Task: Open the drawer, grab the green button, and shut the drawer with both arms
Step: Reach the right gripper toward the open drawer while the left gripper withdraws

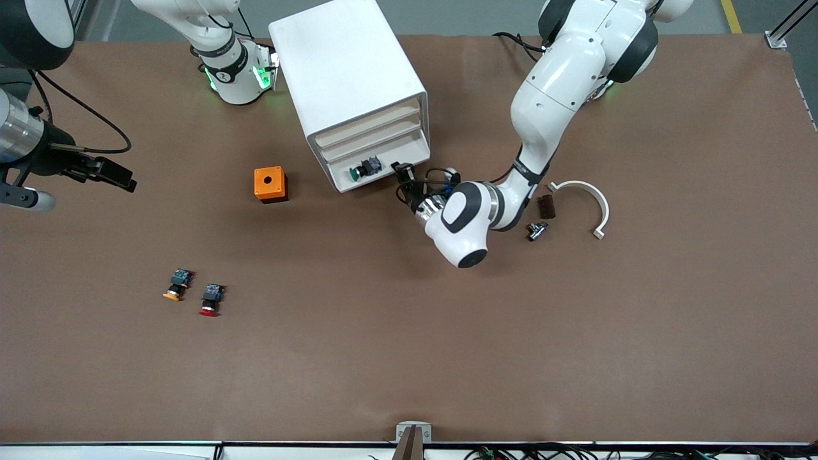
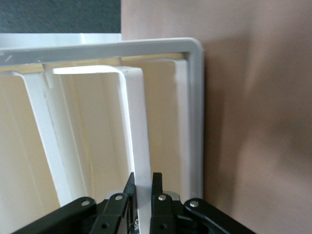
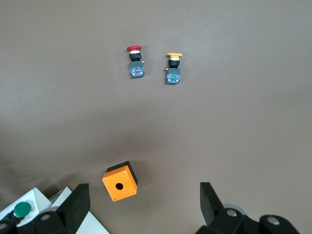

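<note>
The white cabinet (image 1: 348, 76) stands toward the robots' side of the table. Its drawer (image 1: 374, 182) is only starting to be pulled out, and the green-capped button (image 1: 361, 170) lies in it. My left gripper (image 1: 404, 174) is at the drawer's corner toward the left arm's end. In the left wrist view it (image 2: 143, 187) is shut on the drawer's thin white wall (image 2: 139, 136). My right gripper (image 1: 123, 179) is open and empty, up in the air. In the right wrist view it (image 3: 144, 191) looks down on the table, with the green button (image 3: 21, 209) at the picture's edge.
An orange box with a hole (image 1: 270, 184) sits beside the cabinet toward the right arm's end. A red-capped button (image 1: 209, 300) and an orange-capped button (image 1: 177, 285) lie nearer the front camera. A white curved bracket (image 1: 585, 201), a dark block (image 1: 546, 206) and a small metal part (image 1: 537, 230) lie by the left arm.
</note>
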Robot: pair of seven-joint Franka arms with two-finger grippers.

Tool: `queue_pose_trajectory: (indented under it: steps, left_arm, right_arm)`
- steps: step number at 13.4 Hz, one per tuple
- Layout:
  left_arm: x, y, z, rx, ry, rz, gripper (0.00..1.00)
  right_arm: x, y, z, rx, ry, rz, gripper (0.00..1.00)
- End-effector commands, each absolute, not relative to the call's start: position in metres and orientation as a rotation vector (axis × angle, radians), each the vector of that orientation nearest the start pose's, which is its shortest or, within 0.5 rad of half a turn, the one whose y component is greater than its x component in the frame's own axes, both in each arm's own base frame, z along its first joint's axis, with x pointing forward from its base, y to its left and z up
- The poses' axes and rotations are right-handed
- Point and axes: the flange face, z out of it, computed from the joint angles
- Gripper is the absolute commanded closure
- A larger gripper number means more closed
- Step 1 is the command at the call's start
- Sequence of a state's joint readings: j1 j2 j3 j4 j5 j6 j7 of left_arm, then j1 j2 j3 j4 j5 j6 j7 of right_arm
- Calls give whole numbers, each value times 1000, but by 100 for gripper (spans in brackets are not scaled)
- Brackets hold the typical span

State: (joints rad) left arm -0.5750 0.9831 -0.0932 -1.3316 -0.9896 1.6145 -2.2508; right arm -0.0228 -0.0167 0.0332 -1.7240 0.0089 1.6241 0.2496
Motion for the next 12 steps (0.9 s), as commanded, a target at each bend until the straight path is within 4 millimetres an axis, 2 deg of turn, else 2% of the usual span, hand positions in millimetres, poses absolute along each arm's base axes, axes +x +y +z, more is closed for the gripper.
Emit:
queue_pose_trajectory:
  steps: [1, 3, 5, 6, 7, 9, 12]
  left_arm:
    - [523, -470, 155, 1584, 2599, -1788, 99]
    - [544, -459, 161, 1528, 2595, -1723, 96]
    - [560, -446, 164, 1519, 2546, -1695, 93]
    - [563, -443, 165, 1530, 2522, -1692, 88]
    - [567, -439, 167, 1526, 2514, -1689, 71]
    - [569, -436, 172, 1533, 2513, -1685, 1]
    - [587, -414, 187, 1495, 2502, -1676, 1]
  right_arm:
    - [549, 26, 559, -3117, 463, 156, 0]
    - [554, 50, 552, -3108, 474, 152, 0]
    - [561, 85, 541, -3085, 542, 125, 0]
    - [563, 105, 533, -3082, 581, 123, 0]
    - [561, 124, 530, -3080, 611, 125, 0]
    - [556, 163, 518, -3073, 701, 142, 0]
    - [551, 225, 491, -3038, 892, 141, 0]
